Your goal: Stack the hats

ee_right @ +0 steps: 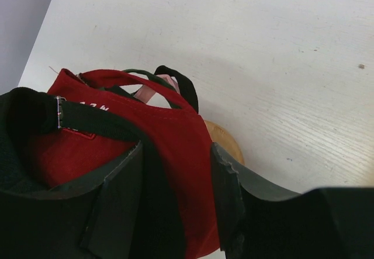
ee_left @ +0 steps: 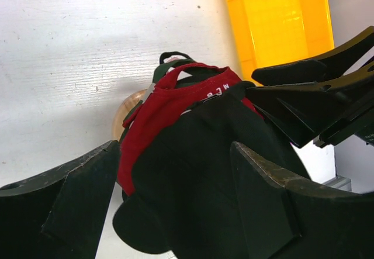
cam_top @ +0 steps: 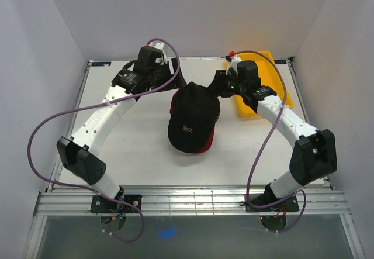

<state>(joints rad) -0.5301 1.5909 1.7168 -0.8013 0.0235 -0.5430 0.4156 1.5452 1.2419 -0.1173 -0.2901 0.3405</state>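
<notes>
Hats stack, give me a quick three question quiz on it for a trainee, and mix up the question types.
1. Multiple choice: what colour is the top cap of the stack? A pink, B black, C green.
2. True or false: the yellow container lies on the side of the left arm.
3. Fill in: the cap whose edge shows right under the top cap's brim is ___.

Key: 1 B. 2 False, it lies at the far right. 3 The red cap.
</notes>
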